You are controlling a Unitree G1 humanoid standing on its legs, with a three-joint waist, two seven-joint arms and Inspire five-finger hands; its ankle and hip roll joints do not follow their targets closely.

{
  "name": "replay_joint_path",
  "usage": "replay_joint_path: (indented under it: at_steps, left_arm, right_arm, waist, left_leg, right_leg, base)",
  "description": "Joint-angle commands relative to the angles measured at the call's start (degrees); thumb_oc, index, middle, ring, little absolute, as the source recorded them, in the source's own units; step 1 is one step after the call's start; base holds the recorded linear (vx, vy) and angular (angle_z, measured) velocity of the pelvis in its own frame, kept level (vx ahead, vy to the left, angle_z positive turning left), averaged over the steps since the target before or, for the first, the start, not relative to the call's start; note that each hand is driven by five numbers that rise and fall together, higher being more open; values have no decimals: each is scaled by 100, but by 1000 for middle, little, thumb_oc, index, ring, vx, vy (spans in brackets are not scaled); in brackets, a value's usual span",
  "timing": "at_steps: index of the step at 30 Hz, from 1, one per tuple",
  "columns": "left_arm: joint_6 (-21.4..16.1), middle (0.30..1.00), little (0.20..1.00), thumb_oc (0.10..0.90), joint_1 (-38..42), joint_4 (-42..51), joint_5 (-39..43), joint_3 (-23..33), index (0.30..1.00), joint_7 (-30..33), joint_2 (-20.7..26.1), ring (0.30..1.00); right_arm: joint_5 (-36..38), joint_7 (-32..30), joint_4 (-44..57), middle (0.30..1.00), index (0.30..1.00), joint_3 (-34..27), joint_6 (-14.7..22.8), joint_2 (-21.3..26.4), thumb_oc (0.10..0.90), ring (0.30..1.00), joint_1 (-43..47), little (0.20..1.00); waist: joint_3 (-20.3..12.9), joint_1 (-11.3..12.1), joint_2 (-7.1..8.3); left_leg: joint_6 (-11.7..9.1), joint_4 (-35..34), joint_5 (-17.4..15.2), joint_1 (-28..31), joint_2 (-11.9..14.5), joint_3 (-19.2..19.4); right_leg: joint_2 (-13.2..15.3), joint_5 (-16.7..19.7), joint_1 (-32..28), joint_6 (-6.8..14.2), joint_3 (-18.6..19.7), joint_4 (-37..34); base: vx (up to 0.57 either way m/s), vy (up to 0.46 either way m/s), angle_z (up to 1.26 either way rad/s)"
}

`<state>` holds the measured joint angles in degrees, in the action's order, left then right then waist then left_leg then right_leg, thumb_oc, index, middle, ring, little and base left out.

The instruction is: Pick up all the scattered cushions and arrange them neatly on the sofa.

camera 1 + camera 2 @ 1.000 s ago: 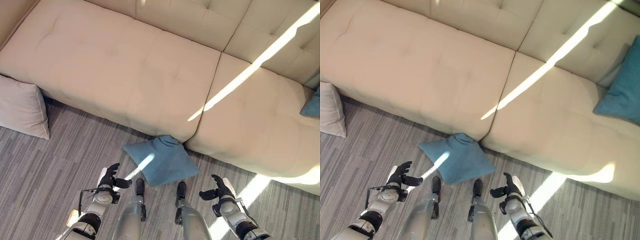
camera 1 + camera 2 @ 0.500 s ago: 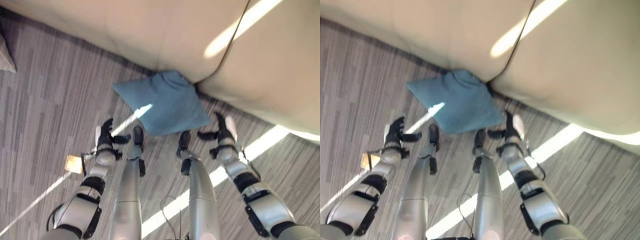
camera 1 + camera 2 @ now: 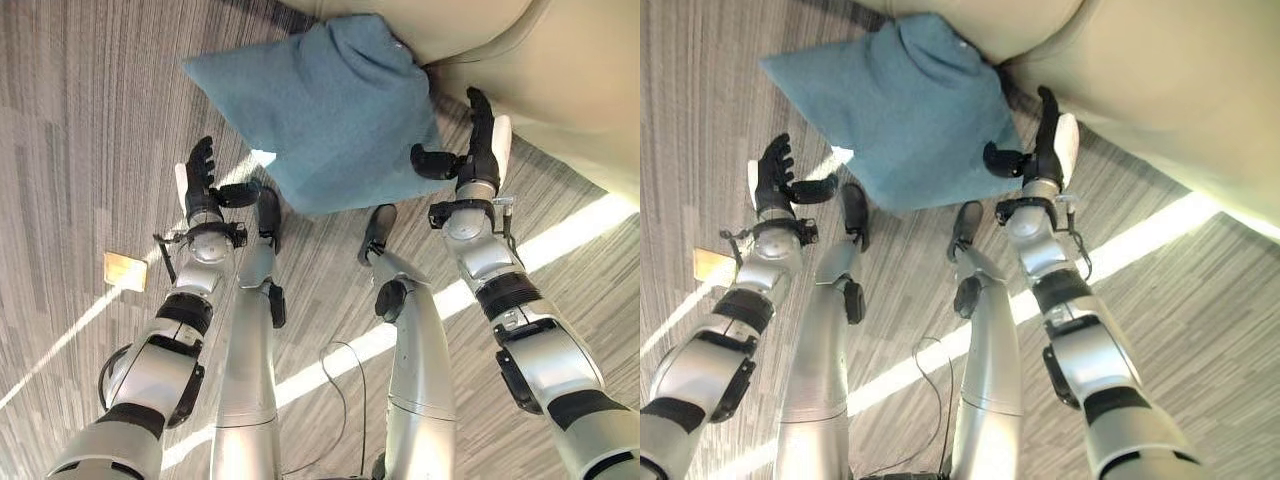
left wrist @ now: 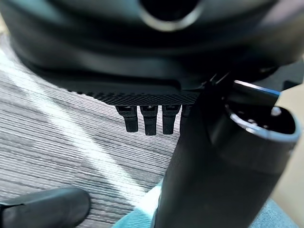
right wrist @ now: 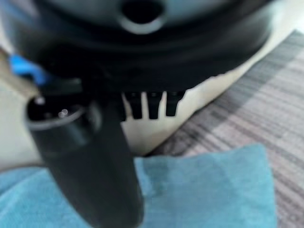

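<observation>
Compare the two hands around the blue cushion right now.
The right hand is at the blue cushion's edge, thumb reaching over it; the left hand stands just off the cushion's near edge over carpet. The right hand reaches nearer the sofa. Both are open, holding nothing.

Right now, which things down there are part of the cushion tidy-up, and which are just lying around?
Part of the job:
- blue cushion on the floor against the sofa
- sofa, where it goes
- left hand and right hand, open either side of the cushion

Just lying about:
- small tan square on the carpet
</observation>
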<state>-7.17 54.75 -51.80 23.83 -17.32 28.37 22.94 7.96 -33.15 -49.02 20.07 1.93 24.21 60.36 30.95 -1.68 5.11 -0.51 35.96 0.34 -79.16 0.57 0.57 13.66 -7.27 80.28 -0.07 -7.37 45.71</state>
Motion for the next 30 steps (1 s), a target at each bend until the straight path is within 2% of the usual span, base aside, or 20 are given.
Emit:
replay_joint_path:
  at_steps: [1, 6, 13, 18, 19, 20, 21, 22, 23, 30]
  left_arm:
    - [-253, 900, 900, 800, -503, 222, 214, 142, 900, 433, -104, 900]
    - [-210, 900, 900, 800, -444, 256, 261, 87, 900, 492, -226, 900]
    - [-50, 900, 900, 800, 136, -13, 575, -239, 900, 217, -187, 900]
    - [-262, 900, 900, 800, 617, 724, 1233, -596, 900, 30, -531, 900]
    - [-301, 900, 900, 800, 703, 843, 1349, -675, 900, -30, -594, 900]
    - [-367, 839, 839, 759, 787, 1041, 1481, -760, 839, -72, -676, 839]
    - [-394, 519, 519, 546, 806, 1116, 1553, -779, 519, -100, -734, 519]
    - [-395, 479, 479, 519, 804, 1118, 1556, -780, 479, -100, -735, 479]
    - [-436, 300, 300, 400, 823, 1210, 1630, -795, 300, -104, -802, 300]
    - [-629, 300, 300, 400, 625, 1804, 1899, -648, 300, -120, -918, 300]
  right_arm:
    - [55, -244, 278, 900, 900, 338, 198, 113, 800, 900, -182, 900]
    - [25, -254, 475, 900, 900, 507, 178, 16, 800, 900, 41, 900]
    - [74, -160, 1042, 900, 900, 723, 224, -186, 800, 900, 426, 900]
    - [104, -126, 1381, 900, 900, 773, 230, -335, 800, 900, 554, 900]
    - [118, -97, 1405, 858, 858, 781, 237, -357, 772, 858, 574, 858]
    - [87, -64, 1450, 451, 451, 808, 235, -384, 500, 451, 590, 451]
    - [82, -62, 1486, 300, 300, 808, 252, -392, 400, 300, 592, 300]
    - [81, -62, 1489, 300, 300, 807, 251, -390, 400, 300, 588, 300]
    - [75, -68, 1541, 300, 300, 788, 272, -397, 400, 300, 593, 300]
    - [-59, -70, 1941, 300, 300, 591, 388, -392, 400, 300, 355, 300]
  waist:
    - [-574, 11, -156]
    - [-594, 40, -132]
    - [-667, -43, -94]
    - [-697, -99, -134]
    - [-712, -112, -140]
    - [-742, -129, -146]
    - [-765, -141, -150]
    - [-769, -139, -150]
    - [-796, -147, -155]
    - [-982, -177, -199]
  left_leg:
    - [-84, 543, -1160, -47, 123, -432]
    - [-70, 606, -1163, -198, 80, -442]
    - [-40, 813, -1206, -588, 22, -491]
    - [-7, 761, -1172, -737, -42, -491]
    - [1, 753, -1166, -750, -54, -482]
    - [7, 757, -1157, -780, -57, -475]
    - [10, 753, -1156, -791, -55, -471]
    - [10, 754, -1156, -794, -55, -470]
    - [10, 766, -1157, -805, -60, -462]
    - [3, 703, -1136, -713, -40, -409]
  right_leg:
    - [155, -227, -73, 494, 559, -355]
    - [118, -248, 89, 487, 598, -292]
    - [64, -281, 493, 459, 693, -117]
    - [48, -258, 706, 506, 760, -76]
    - [35, -258, 721, 510, 759, -68]
    - [15, -256, 754, 517, 766, -57]
    - [4, -253, 764, 518, 771, -55]
    - [4, -253, 767, 518, 773, -55]
    - [-15, -246, 776, 521, 777, -53]
    - [-78, -178, 740, 540, 799, -30]
  base:
    - [41, -29, 11]
    - [21, -17, 6]
    - [30, 3, -1]
    - [6, 0, 0]
    - [0, 0, 0]
    - [0, 0, 0]
    - [0, 0, 0]
    - [0, 0, 0]
    - [0, 0, 0]
    - [-5, 3, 0]
